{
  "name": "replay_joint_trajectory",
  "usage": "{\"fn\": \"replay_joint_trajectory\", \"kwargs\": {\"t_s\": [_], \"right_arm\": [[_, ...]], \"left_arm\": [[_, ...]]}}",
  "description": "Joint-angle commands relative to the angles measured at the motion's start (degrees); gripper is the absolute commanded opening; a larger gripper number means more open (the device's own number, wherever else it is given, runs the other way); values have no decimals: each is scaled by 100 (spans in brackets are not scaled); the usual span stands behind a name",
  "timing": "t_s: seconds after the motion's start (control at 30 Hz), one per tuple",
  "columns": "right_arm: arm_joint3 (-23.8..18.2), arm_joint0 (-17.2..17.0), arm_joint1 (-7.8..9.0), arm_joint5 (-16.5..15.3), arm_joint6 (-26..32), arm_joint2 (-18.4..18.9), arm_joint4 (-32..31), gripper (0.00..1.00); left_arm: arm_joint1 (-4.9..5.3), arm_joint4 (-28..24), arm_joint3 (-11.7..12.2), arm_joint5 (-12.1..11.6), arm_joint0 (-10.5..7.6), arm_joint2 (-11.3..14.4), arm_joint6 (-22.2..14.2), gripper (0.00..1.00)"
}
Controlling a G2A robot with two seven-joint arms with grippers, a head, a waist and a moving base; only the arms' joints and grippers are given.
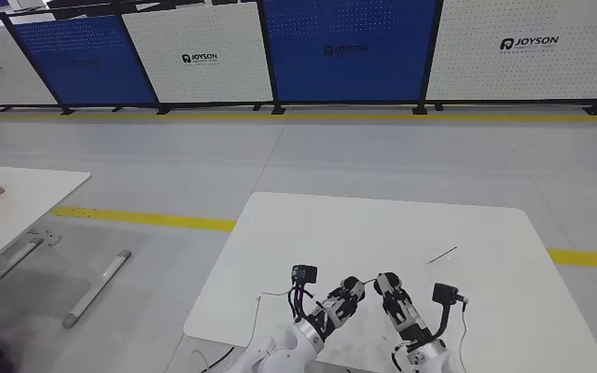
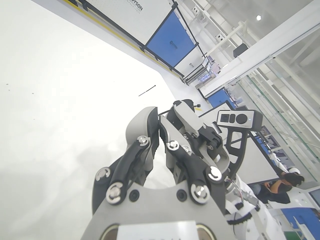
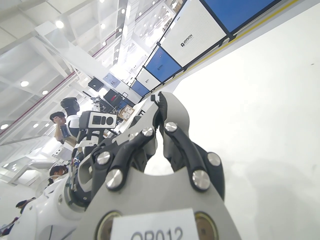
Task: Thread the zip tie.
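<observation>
My two grippers meet tip to tip well above the front of the white table (image 1: 373,224). The left gripper (image 2: 158,117) (image 1: 353,285) is shut, and a thin black zip tie (image 2: 165,112) runs from its tips across to the right gripper (image 2: 178,104). The right gripper (image 3: 158,101) (image 1: 384,281) is shut too, with a short black end of the zip tie (image 3: 153,98) poking out past its tips. A small black piece (image 2: 198,105) sticks out on the right gripper's far side. Most of the tie is hidden between the pads.
A second black zip tie (image 1: 442,255) (image 2: 147,91) lies loose on the table, farther out and to the right of the grippers. Another white table (image 1: 28,196) stands to the left across the floor gap. Blue and white panels line the back.
</observation>
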Motion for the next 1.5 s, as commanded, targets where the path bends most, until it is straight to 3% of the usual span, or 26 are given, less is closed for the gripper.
{"fn": "replay_joint_trajectory", "kwargs": {"t_s": [0.0, 0.23, 0.27, 0.37, 0.4, 0.47, 0.57, 0.8, 0.93, 1.0, 1.3, 1.33, 1.4, 1.47], "right_arm": [[-12, -9, 3, -18, 20, 15, 43, 0], [-15, -18, 14, -33, 94, 61, 129, 0], [-12, -16, 15, -28, 98, 60, 123, 0], [-4, -8, 15, -3, 95, 55, 104, 0], [-3, -6, 15, 6, 90, 53, 97, 0], [-2, -2, 15, 49, 46, 58, 54, 0], [4, 0, 10, 117, -31, 48, -11, 0], [43, 23, 1, 223, -140, 17, -127, 0], [54, 22, 1, 223, -157, 21, -141, 0], [53, 17, 2, 220, -159, 27, -136, 0], [55, 17, 4, 209, -130, 36, -134, 0], [55, 17, 4, 205, -123, 35, -129, 11], [53, 27, 4, 209, -77, 21, -134, 100], [48, 40, 4, 199, -59, 0, -162, 100]], "left_arm": [[1, 3, -10, 18, 2, -4, -19, 0], [-2, -42, -29, 67, 9, -4, -45, 0], [-2, -68, -25, 44, 6, -2, -70, 12], [-2, -106, -18, 23, 4, -18, -76, 29], [-1, -115, -17, 19, 5, -23, -78, 30], [0, -150, -29, 12, 15, -49, -52, 30], [3, -149, -47, -7, 54, -84, 40, 21], [5, -167, -76, -7, 102, -139, 154, 20], [6, -186, -84, -34, 115, -165, 191, 3], [4, -167, -78, -43, 123, -154, 211, 0], [-1, -126, -54, -113, 116, -120, 202, 0], [-1, -131, -54, -120, 117, -121, 195, 0], [-1, -181, -52, -139, 119, -121, 155, 0], [-3, -302, -41, -152, 110, -119, 56, 0]]}}
